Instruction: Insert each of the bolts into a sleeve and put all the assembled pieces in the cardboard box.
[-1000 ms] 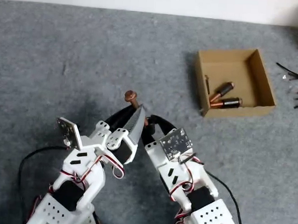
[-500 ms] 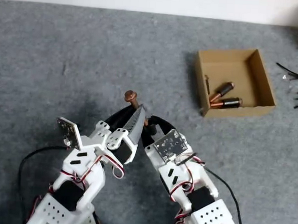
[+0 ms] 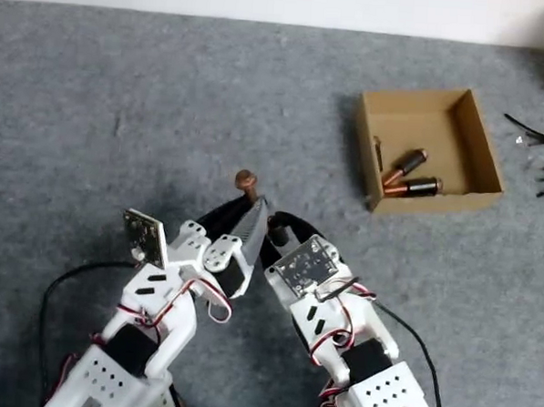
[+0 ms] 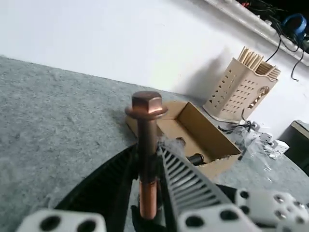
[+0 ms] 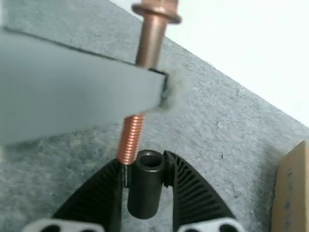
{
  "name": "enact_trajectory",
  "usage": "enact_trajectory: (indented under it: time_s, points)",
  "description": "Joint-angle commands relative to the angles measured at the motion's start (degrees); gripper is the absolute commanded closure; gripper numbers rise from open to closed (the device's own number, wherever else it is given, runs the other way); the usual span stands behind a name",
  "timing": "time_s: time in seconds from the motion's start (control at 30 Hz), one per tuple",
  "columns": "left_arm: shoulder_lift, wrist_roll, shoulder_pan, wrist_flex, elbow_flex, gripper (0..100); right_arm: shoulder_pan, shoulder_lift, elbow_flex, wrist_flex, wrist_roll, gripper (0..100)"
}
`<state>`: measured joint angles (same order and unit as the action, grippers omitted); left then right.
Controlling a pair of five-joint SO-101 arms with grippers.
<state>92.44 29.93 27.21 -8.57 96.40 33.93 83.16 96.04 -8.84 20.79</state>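
A copper-coloured bolt (image 3: 246,180) stands nearly upright over the middle of the grey worktop (image 3: 123,86), hex head up, its shank clamped in the left end effector (image 3: 247,216). In the left wrist view the bolt (image 4: 146,145) rises between a black finger and a ribbed one of that end effector (image 4: 147,155), which presses on it from both sides.

The threaded lower end of the bolt (image 5: 149,38) hangs just beside the open mouth of a dark sleeve (image 5: 146,186), level with its rim and not inside it. Whether thread and rim touch cannot be told. The sleeve stands upright in the right end effector (image 5: 145,162), whose two black fingers are closed narrowly around its body. From above, the right end effector (image 3: 275,229) sits tight against the left one, the two arms meeting tip to tip near the middle of the worktop.

Well apart from them, toward the far right, sits the open cardboard box (image 3: 483,146). Two assembled pieces lie on its floor, side by side near the front wall: one (image 3: 404,165) angled, the other (image 3: 414,186) just beside it. The left wrist view shows the box (image 4: 219,162) behind the bolt, and the right wrist view catches one wall of the box (image 5: 292,193).

Beyond the box stands a perforated holder (image 4: 244,84) filled with thin sticks, against a white wall. Loose black cables (image 3: 536,135) lie at the worktop's right edge.
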Motion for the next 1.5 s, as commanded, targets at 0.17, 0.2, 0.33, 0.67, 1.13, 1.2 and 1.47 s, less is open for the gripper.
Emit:
enact_trajectory:
  time_s: [0.17,0.2,0.33,0.67,1.13,1.2,1.47]
  points:
    - [-16.13,-0.35,1.19,16.97,0.92,99,-1.54,1.10,6.37,-0.04,0.62,99.5]
    - [-16.92,-0.35,1.19,18.20,0.92,99,-1.80,1.10,6.46,-0.04,0.62,99.5]
    - [-16.40,-0.26,1.19,24.53,0.22,99,-1.19,1.10,6.37,-0.66,-0.35,99.4]
    - [-16.40,0.09,1.36,24.53,0.22,99,-1.36,1.10,6.20,-4.88,-0.62,99.5]
    - [-16.31,-0.26,1.01,8.62,0.66,99,-4.70,1.10,6.29,-4.79,-0.97,99.5]
    - [-16.31,-0.35,0.48,3.52,-1.27,99,-4.88,1.10,6.29,-4.79,-3.87,99.5]
    - [-18.33,-4.22,-6.55,-13.80,-11.74,99,-4.97,0.57,6.37,-4.79,-4.48,99.5]
